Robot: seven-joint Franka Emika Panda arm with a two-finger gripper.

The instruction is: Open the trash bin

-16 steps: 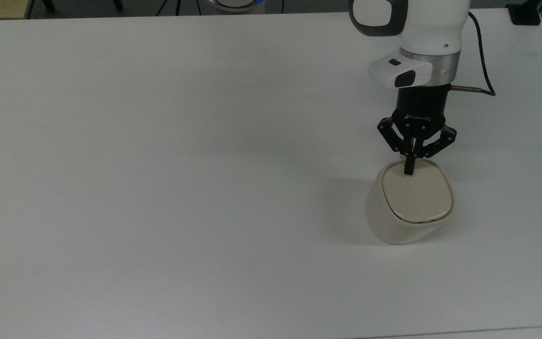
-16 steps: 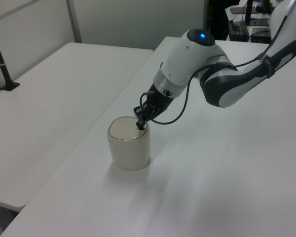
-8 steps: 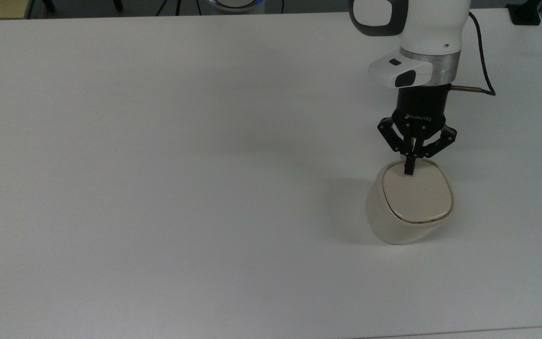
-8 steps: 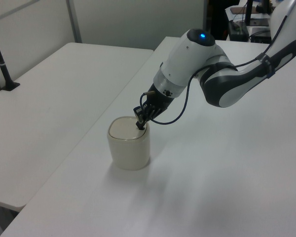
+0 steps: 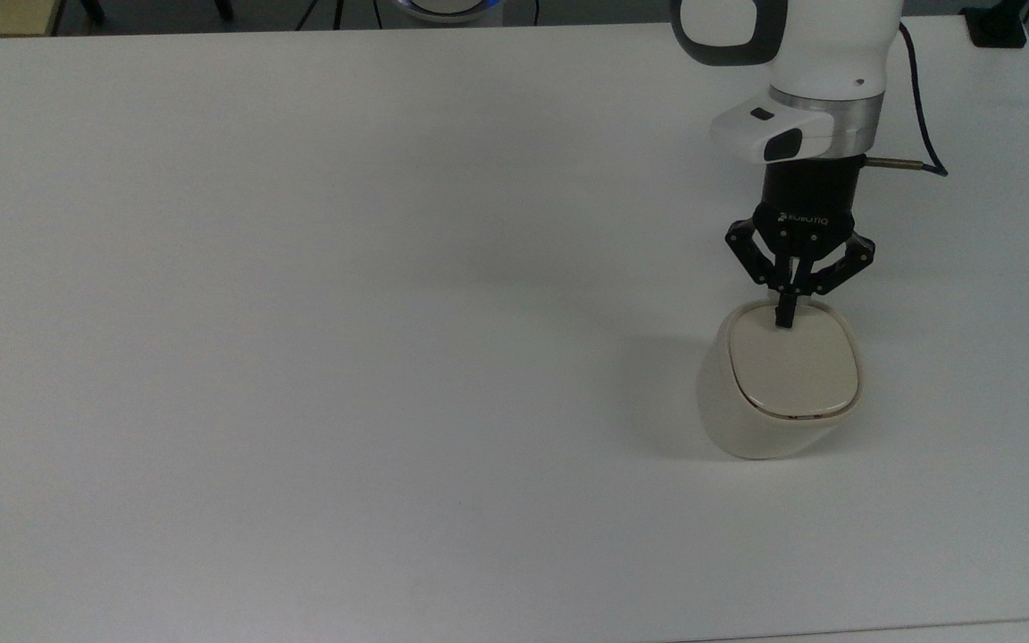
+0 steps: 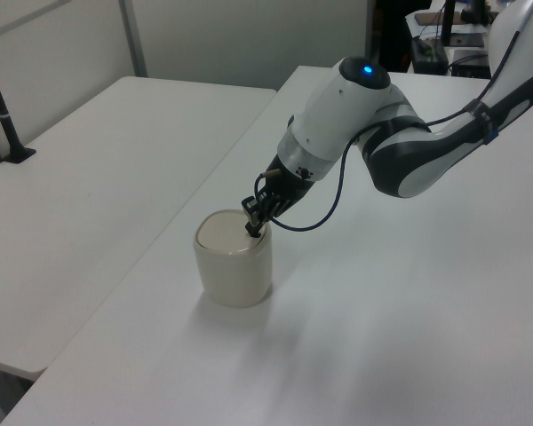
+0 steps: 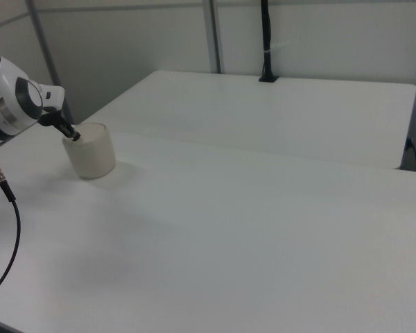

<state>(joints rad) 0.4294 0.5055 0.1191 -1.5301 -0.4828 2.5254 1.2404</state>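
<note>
The trash bin (image 5: 778, 406) stands on the white table (image 5: 300, 313), toward the top view's right and a little below the middle, with bare tabletop on every side of it. It is a small cream-white tub with rounded corners, narrower at the foot than at the top. Its flat lid (image 5: 793, 368) lies down in the rim, slanted, with a thin dark line tracing the edge nearest the top view's bottom.

The arm reaches down from the top view's upper right, white shell first, then a silver ring, then the black wrist. The gripper (image 5: 783, 320) has its 2 fingers pinched together into a single black point with nothing between them, and that point rests on the lid near its far edge (the edge closest to the arm). The black linkage above spreads out to either side like a small diamond.

In the left view the same bin (image 6: 234, 268) sits near the table's edge, and the gripper (image 6: 252, 230) comes at it on a slant from the left view's upper right, tip on the lid's right side. A dark cable (image 6: 324, 200) loops beneath the wrist.

From the right view, the bin (image 7: 90, 151) is at the far left with the fingertips (image 7: 74, 136) against its top rim.
</note>
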